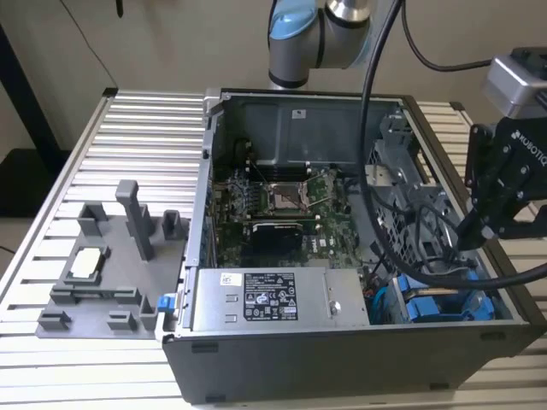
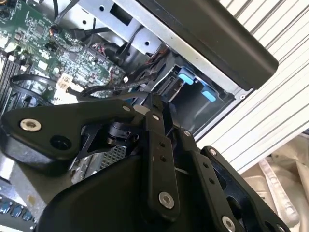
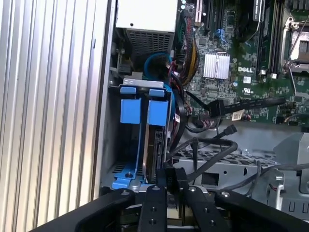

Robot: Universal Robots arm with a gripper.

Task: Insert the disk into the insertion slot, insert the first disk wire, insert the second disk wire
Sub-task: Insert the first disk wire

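Tabletop [image 3: 48,116] flanks case [image 1: 342,359]; gripper [image 3: 171,178] pinches wire [image 3: 231,145] beside disk [image 3: 155,147].

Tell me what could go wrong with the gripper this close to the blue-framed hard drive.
Loose black cables loop right beside the black gripper; a move could snag them. The gripper sits close to the silver hard drive in its blue plastic frame; a small slip might knock it.

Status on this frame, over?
Black gripper hovers over grey sheet-metal drive bay. Silver hard drive in blue plastic carrier sits inside it. Loose black cables lie alongside.
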